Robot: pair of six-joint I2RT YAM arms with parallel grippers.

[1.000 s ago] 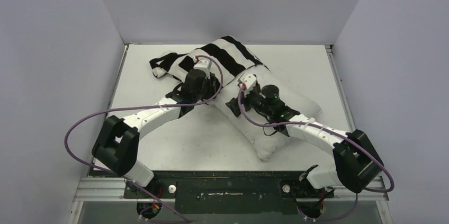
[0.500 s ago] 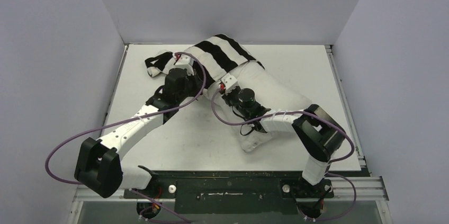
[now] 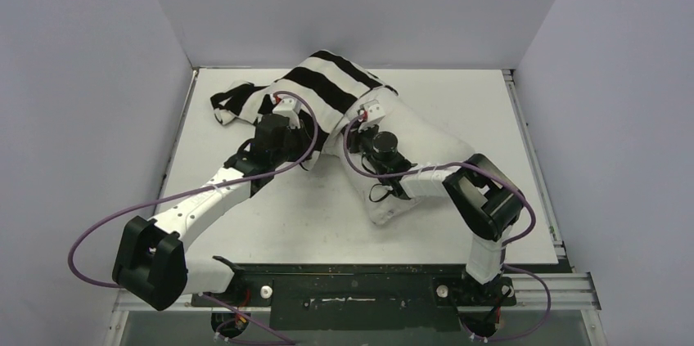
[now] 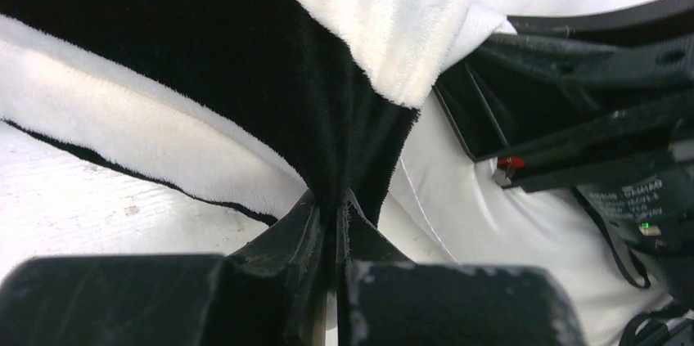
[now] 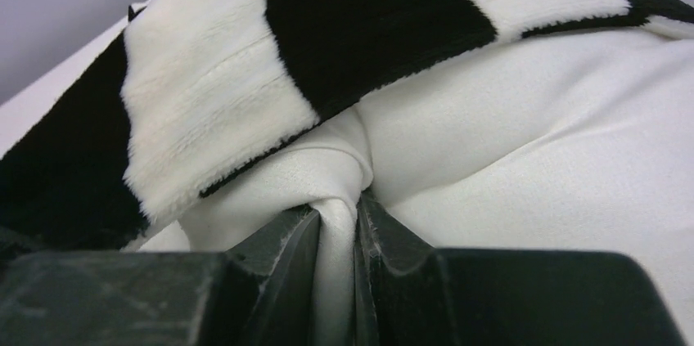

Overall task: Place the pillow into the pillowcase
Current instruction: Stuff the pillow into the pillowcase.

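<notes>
The pillow (image 3: 425,140) is laid slantwise across the middle of the table (image 3: 507,101), its far end covered by the pillowcase (image 3: 327,84), which is bunched towards the far edge. A fold of pillow fabric is pinched in the closed right gripper (image 5: 337,223). 1 black stripe of the pillowcase is clamped tight by the left gripper (image 4: 331,215).
</notes>
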